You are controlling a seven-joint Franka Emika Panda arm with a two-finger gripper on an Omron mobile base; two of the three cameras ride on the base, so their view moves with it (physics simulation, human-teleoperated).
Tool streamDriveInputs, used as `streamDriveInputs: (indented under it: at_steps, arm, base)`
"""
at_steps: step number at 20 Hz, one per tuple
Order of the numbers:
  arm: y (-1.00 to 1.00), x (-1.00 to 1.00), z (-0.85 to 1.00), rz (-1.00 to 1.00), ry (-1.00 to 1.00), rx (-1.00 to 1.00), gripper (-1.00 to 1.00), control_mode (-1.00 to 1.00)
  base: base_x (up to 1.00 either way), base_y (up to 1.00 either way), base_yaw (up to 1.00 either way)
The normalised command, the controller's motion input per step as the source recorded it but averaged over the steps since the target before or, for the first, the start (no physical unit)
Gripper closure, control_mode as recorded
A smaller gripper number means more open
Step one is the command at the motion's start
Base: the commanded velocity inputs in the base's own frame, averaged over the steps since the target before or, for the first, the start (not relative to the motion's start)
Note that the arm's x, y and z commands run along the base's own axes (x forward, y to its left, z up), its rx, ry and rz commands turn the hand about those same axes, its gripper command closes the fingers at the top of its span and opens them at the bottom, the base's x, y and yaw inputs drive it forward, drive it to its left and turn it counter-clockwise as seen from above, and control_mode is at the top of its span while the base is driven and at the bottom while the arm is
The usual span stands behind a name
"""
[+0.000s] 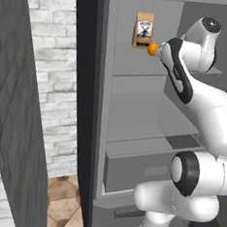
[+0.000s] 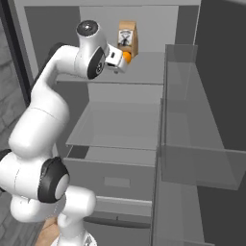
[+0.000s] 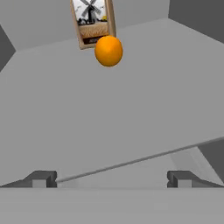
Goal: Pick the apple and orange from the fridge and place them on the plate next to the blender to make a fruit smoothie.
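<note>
The orange (image 3: 108, 50) is a small bright ball on the upper shelf of the open fridge (image 1: 134, 119), right in front of a brown paper bag (image 3: 92, 22). My gripper (image 3: 113, 179) is open, with nothing between its fingertips (image 3: 43, 178). It hovers over the near part of that shelf, short of the orange and pointed at it. From the base, the orange (image 1: 152, 49) (image 2: 127, 56) peeks out just past my white hand. The apple, the plate and the blender are out of view.
The brown bag (image 1: 143, 29) with a windmill label stands at the back of the upper shelf. Below are a bare middle shelf (image 2: 115, 126) and a lower drawer (image 2: 115, 180). The fridge door (image 2: 216, 96) stands open at right with translucent bins (image 2: 197, 161). A brick wall (image 1: 50, 80) is at left.
</note>
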Motion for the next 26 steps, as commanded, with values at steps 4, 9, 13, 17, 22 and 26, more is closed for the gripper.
streamDriveInputs:
  at_steps: [4,9,13,17,22,26]
  arm:
    - [0.00,0.12,0.00,0.00,0.05,0.00,-1.00,-1.00]
    - [-0.03,0.68,-0.17,0.00,0.00,0.00,-1.00,-1.00]
    - [0.00,0.57,0.00,0.00,0.00,0.00,-1.00,-1.00]
    - [-0.08,0.48,0.00,0.00,0.01,0.00,-1.00,-1.00]
    - [0.00,0.43,0.00,0.00,0.01,0.00,-1.00,-1.00]
    - [-0.01,0.47,-0.07,0.00,0.00,0.00,-1.00,-1.00]
  base:
    - [0.00,0.00,0.00]
    - [0.00,0.00,0.00]
    - [0.00,0.00,0.00]
    - [0.00,0.00,0.00]
    - [0.00,0.00,0.00]
    - [0.00,0.00,0.00]
